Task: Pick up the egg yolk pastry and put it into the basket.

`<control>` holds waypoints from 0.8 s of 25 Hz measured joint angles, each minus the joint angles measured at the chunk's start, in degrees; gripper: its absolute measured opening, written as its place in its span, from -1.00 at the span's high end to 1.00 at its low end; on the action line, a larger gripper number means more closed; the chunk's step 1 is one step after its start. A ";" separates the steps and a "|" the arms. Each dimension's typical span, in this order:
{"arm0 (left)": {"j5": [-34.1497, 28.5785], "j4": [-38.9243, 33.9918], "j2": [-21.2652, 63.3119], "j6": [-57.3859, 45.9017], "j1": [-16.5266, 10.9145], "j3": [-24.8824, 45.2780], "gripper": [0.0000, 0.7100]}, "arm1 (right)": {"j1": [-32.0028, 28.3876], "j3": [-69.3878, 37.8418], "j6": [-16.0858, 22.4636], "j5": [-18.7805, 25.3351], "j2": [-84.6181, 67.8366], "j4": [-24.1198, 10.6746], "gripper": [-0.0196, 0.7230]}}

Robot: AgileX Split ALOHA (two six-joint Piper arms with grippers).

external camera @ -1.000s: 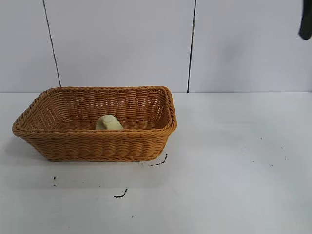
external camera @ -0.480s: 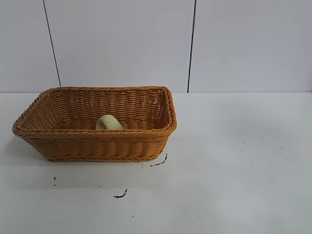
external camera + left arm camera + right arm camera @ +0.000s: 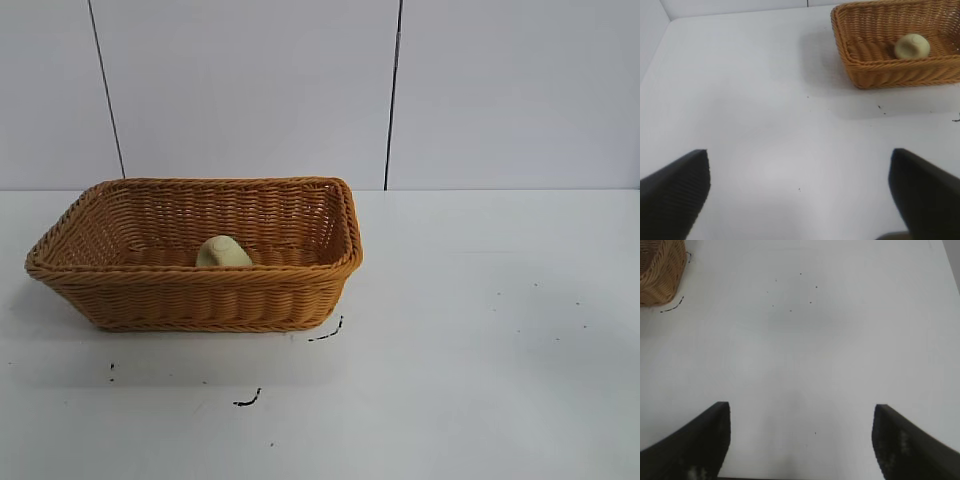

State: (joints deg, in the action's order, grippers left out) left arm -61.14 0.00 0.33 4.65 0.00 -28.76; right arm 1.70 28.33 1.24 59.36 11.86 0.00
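Basket (image 3: 200, 290), woven wicker, orange-brown, rectangular with flared sides and braided rim: in the exterior view we list it on the left half of the white table (image 3: 480, 330), with the egg yolk pastry (image 3: 223, 252) lying inside it on the floor of the weave, near the front wall and roughly midway along its length. We note short black marks (image 3: 326, 332) on the table just beside the basket's front right corner, a second squiggle (image 3: 247, 400) nearer the camera, and a scatter of small dark specks to the right. Behind stands a pale panelled wall (image 3: 250, 90) with two dark vertical seams. Neither arm appears in this view, and nothing lies between the basket and the open table. Left wrist view: we record the left gripper (image 3: 800, 195) over bare table, well apart from the basket (image 3: 880, 75), its two dark ribbed fingers (image 3: 677, 195) spread wide at either side with nothing between them; the pastry (image 3: 912, 46) sits pale and round inside the basket, a little back from the near wall. Right wrist view: we record the right gripper (image 3: 801, 440) likewise over bare, speckled table, fingers (image 3: 695, 450) wide apart and empty; only a corner of the basket (image 3: 660, 270) shows at the far edge, with the curved black mark (image 3: 672, 306) beside it.
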 joint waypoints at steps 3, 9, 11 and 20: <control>0.00 0.00 0.00 0.00 0.00 0.00 -0.96 | 0.00 -0.07 -0.02 -0.47 -0.24 0.38 -0.56; 0.00 0.00 0.00 0.00 0.00 0.00 -0.96 | 0.00 -0.07 -0.02 -0.50 -0.24 0.44 -0.56; 0.00 0.00 0.00 0.00 0.00 0.00 -0.96 | 0.00 -0.07 -0.02 -0.50 -0.24 0.49 -0.56; 0.00 0.00 0.00 0.00 0.00 0.00 -0.96 | 0.00 -0.07 -0.02 -0.50 -0.24 0.61 -0.56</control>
State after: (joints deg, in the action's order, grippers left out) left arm -61.14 0.00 0.33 4.65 0.00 -28.76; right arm 1.70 28.26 1.22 58.86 11.62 0.61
